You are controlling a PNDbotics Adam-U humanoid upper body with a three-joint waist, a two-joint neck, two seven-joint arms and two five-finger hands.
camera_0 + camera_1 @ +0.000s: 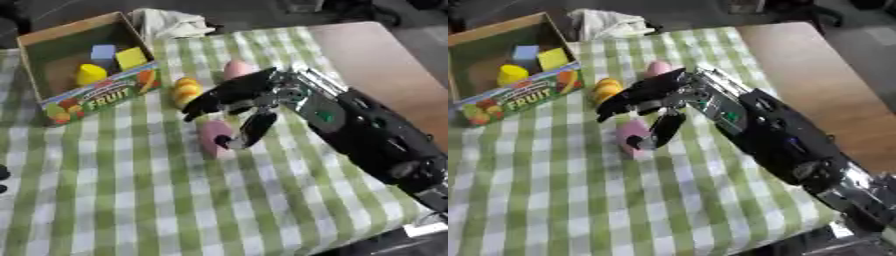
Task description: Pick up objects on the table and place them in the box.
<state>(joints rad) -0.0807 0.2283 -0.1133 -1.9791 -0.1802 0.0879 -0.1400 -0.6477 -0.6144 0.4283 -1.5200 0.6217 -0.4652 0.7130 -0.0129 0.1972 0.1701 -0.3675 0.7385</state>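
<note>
The cardboard box (52, 55) with a FRUIT label stands at the far left and holds a blue block (103, 51), a yellow block (131, 58) and a rounded yellow piece (88, 74). On the checked cloth lie a yellow-orange piece (185, 91), a pink piece (236, 69) behind my hand, and another pink piece (212, 138). My right hand (249, 92) hovers over the middle with its fingers stretched left, open. Its thumb (255, 129) points down against the right side of the nearer pink piece. A small dark part of my left hand (3, 174) shows at the left edge.
A crumpled white cloth (171, 22) lies behind the box. Bare brown tabletop (376, 65) runs along the right beyond the green-and-white cloth (131, 200). My right forearm (367, 135) crosses the right side of the cloth.
</note>
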